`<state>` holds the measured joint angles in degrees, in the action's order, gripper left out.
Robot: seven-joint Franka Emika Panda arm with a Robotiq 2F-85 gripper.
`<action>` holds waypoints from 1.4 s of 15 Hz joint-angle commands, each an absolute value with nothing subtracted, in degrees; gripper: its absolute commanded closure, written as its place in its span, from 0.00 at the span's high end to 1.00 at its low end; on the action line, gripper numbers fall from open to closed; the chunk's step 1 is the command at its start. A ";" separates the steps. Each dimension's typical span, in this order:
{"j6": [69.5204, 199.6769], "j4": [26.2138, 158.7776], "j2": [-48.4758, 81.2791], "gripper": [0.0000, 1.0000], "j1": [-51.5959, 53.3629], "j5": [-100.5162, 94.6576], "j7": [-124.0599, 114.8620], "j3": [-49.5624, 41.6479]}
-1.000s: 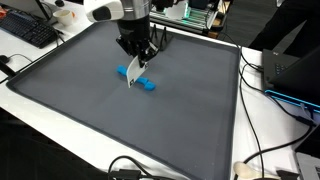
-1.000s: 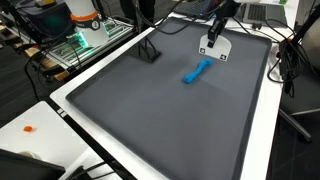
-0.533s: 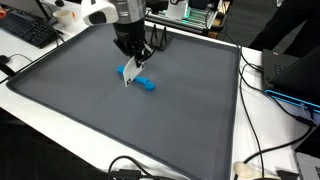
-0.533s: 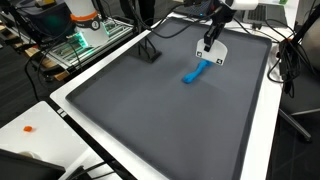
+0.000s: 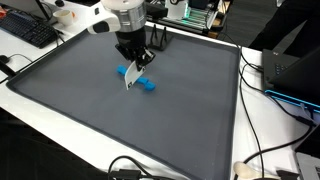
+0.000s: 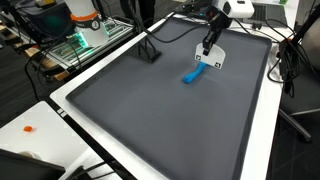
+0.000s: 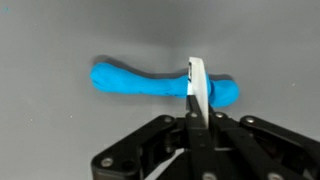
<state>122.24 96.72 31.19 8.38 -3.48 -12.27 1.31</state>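
gripper [image 7: 196, 122] clamped on thin white card [image 7: 197, 82], held edge-on right above blue bar [image 7: 140, 80] lying on grey mat [image 5: 80, 100]. Card hides part of the bar; can't tell if they touch.

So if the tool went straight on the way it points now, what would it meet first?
Probably the blue piece: the white card clamped in the tool hangs right over it, though their gap is unclear.

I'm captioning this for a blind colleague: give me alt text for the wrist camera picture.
A black gripper, shut, pinches a thin white card seen edge-on, in front of a long blue piece that lies crosswise on a gray mat. Whether the card touches the blue piece cannot be told.
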 commanded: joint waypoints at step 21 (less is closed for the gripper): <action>126.97 99.36 34.60 0.01 7.99 -3.52 -10.42 1.26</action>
<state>124.86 97.34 33.62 8.30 -3.57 -11.17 1.26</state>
